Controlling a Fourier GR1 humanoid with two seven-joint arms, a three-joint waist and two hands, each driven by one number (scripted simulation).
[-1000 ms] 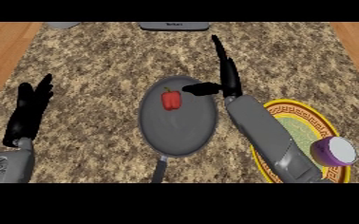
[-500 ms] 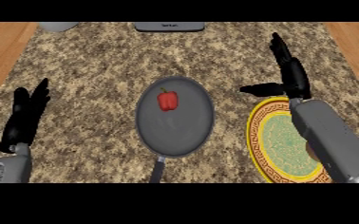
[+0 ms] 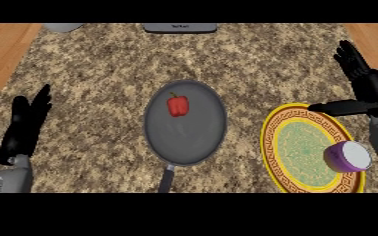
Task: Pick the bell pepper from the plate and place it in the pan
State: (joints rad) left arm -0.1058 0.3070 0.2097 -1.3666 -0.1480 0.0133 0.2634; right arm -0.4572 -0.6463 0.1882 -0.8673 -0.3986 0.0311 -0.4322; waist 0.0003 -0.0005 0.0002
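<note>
A red bell pepper lies inside the grey pan, in its upper left part. The pan's dark handle points toward the lower edge. To the right sits the yellow-rimmed plate with a green patterned centre. My right hand is at the far right edge above the plate, open, fingers straight up and thumb stretched left over the plate's rim, holding nothing. My left hand rests open at the left edge, fingers up.
A purple and white round object, cut face up, sits on the plate's lower right. A grey appliance edge and a grey vessel lie along the counter's back. Wood shows at both upper corners.
My right hand has moved right, away from the pan to the plate's far side. The left hand stays still.
</note>
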